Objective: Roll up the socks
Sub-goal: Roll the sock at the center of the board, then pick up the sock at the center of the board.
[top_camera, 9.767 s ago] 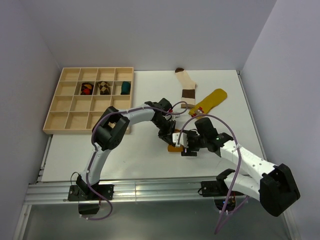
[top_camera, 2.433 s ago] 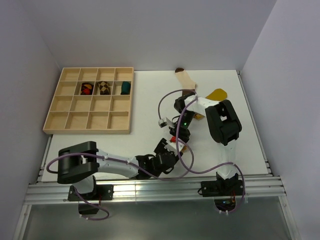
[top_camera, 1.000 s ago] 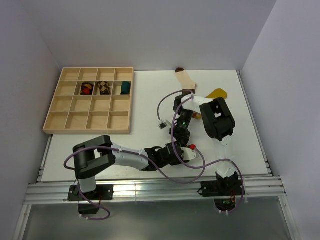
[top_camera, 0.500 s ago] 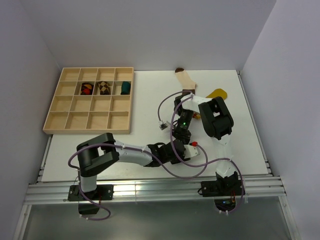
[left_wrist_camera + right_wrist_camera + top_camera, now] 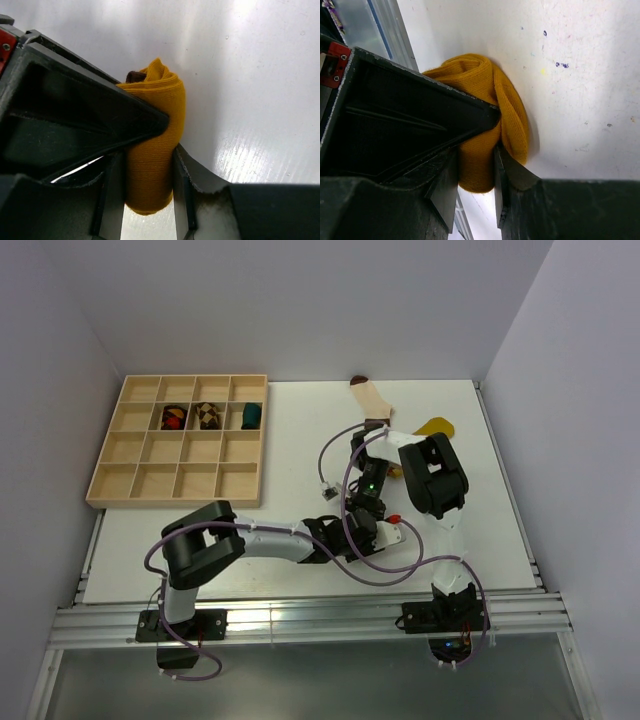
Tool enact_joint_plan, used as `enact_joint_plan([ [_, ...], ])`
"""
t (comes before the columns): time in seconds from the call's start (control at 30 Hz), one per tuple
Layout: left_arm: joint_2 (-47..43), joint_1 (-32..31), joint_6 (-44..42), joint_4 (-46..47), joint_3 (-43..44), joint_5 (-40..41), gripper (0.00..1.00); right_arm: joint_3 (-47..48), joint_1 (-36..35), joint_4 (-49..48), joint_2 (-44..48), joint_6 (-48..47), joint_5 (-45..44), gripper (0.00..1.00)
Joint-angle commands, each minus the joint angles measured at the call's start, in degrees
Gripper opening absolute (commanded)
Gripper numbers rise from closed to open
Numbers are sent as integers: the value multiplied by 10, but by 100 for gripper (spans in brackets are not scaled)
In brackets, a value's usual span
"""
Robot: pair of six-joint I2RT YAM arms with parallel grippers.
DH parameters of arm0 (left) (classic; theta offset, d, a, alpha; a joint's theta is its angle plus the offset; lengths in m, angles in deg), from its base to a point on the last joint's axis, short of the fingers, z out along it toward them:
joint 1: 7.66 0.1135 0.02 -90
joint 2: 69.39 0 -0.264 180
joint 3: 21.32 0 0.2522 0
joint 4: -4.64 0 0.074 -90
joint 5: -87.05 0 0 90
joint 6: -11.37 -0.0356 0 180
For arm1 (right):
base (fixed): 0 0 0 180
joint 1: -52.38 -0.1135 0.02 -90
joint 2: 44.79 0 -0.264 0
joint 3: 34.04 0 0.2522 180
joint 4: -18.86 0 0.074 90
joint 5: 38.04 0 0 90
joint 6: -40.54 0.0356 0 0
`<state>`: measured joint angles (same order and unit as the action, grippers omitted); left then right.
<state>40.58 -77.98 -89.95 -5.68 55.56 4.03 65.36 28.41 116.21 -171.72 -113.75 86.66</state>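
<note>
- The left gripper (image 5: pixel 147 187) has just shifted a little; it now pinches the rolled mustard sock (image 5: pixel 152 145).
- The right gripper (image 5: pixel 476 182) pinches the same roll, near the middle of the counter (image 5: pixel 290 440).
- I judge this roll nearly finished; the cream sock (image 5: pixel 370 400) and the yellow sock (image 5: pixel 437 426) wait toward the far edge.

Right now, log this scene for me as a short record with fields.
mustard sock: rolled up
left jaws: closed on the mustard sock
right jaws: closed on the same sock
cream sock: flat, far side, partly behind the right arm
yellow sock: flat, mostly hidden by the right arm
tray: three bundles in its second row from the far edge
</note>
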Motion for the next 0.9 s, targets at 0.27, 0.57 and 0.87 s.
enact_joint_plan([
  [0.27, 60, 5, 20, -77, 16, -128, 0, 20, 46, -49, 67, 5, 95, 58],
  [0.57, 28, 45, 81, -43, 24, -159, 0, 6, 180, -105, 199, 114, 132, 61],
  [0.87, -60, 126, 179, 20, 12, -199, 0, -37, 271, -172, 310, 174, 152, 60],
])
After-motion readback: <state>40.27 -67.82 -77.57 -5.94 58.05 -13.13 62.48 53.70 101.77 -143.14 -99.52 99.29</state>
